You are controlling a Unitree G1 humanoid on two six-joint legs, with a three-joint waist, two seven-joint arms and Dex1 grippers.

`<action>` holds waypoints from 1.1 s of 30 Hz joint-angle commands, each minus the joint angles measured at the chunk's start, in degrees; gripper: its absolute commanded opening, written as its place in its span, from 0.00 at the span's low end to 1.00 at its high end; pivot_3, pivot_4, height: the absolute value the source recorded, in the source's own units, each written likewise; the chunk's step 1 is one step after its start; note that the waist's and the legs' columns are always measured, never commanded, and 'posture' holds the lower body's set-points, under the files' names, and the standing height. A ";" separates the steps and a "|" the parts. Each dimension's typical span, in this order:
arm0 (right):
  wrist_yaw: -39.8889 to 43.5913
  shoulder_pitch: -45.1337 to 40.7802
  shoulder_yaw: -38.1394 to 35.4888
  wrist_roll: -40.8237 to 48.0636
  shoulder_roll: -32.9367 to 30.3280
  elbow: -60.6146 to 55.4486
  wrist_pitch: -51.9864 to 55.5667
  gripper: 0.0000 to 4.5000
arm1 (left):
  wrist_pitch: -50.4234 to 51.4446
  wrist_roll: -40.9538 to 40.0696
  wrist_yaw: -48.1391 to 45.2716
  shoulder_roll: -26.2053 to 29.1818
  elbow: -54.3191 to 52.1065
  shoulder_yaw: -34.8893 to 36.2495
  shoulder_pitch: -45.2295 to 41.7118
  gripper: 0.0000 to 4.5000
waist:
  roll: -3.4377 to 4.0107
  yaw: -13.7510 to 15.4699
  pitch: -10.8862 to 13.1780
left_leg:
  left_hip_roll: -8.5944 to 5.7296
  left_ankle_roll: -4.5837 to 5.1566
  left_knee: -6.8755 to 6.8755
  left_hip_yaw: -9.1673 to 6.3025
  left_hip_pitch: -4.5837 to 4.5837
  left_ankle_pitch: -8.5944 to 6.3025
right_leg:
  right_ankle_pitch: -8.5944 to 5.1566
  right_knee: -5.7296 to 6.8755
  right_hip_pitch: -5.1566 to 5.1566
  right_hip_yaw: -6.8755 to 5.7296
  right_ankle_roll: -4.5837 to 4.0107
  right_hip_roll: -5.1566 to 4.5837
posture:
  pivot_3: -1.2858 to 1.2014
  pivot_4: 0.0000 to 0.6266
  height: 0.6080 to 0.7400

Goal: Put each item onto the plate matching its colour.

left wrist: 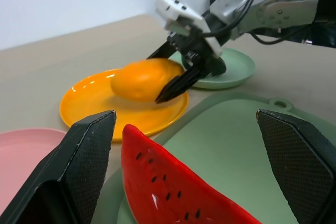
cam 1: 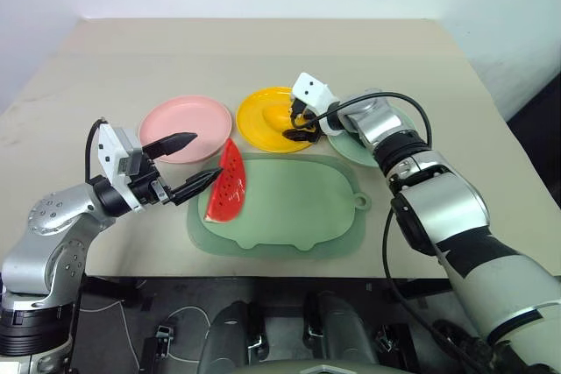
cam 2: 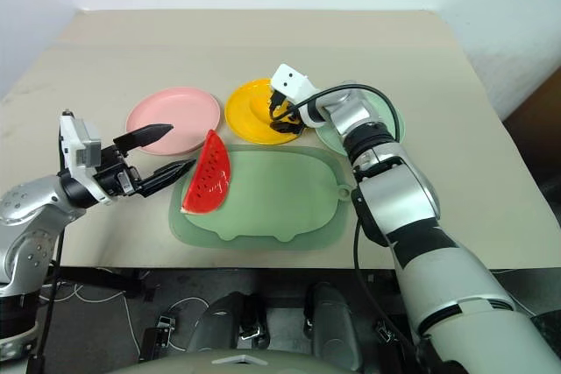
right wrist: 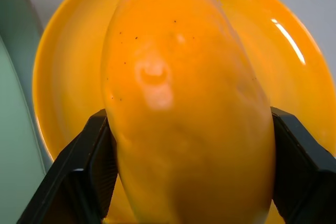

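Mango (left wrist: 142, 78) sits between the right pincer's (left wrist: 176, 72) fingers, grasped, on yellow plate (left wrist: 89, 103).

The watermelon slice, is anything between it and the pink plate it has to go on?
Nothing visible. The watermelon slice lies on the left part of the green mat, right next to the pink plate, which is bare. The left gripper hovers just beside the slice, jaws open.

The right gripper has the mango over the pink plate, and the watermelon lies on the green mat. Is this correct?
Not quite. The right gripper has the mango over the yellow plate, not the pink plate, as the left wrist view shows. The watermelon does lie on the green mat.
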 commanded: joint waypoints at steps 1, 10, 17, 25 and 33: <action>-0.29 -2.67 -1.94 0.30 0.54 0.17 -1.18 1.00 | -1.00 -0.32 0.40 0.40 -2.25 1.62 0.25 1.00 | 0.00 0.01 0.00 | -0.01 0.00 0.00 0.00 0.00 0.00 | 0.00 0.00 0.00 0.00 0.00 0.00 | 0.52 0.24 0.67; 8.70 -1.46 -6.19 4.82 -3.51 -8.52 -2.13 1.00 | -0.94 -0.64 0.55 0.77 -2.23 2.02 0.48 1.00 | 0.01 -0.41 0.01 | -0.01 0.00 0.00 0.00 -0.01 0.00 | 0.00 0.04 -0.03 0.02 0.01 0.00 | 0.52 0.24 0.67; 19.69 12.34 -10.11 15.33 -9.91 -40.33 11.29 1.00 | -2.60 0.58 1.94 -0.16 -0.73 1.88 -1.27 1.00 | -0.02 -0.05 -0.02 | -0.01 0.00 0.02 -0.08 0.06 0.00 | -0.01 0.04 0.05 0.02 0.02 -0.03 | 0.52 0.24 0.67; 16.47 29.60 -15.47 29.83 -13.30 -71.41 31.44 1.00 | -1.25 0.62 3.66 -0.39 -0.34 1.99 -1.52 1.00 | -0.02 0.94 -0.02 | 0.01 -0.02 0.04 -0.08 0.10 0.00 | 0.00 0.04 0.03 0.03 -0.01 -0.08 | 0.52 0.24 0.67; 7.76 42.21 -16.01 33.62 -14.21 -85.89 36.56 1.00 | 0.38 0.43 6.30 -0.60 -0.87 2.27 -1.21 1.00 | -0.03 1.45 -0.02 | -0.03 -0.02 0.02 -0.10 0.07 0.00 | 0.00 -0.08 0.07 0.01 -0.02 -0.12 | 0.52 0.24 0.67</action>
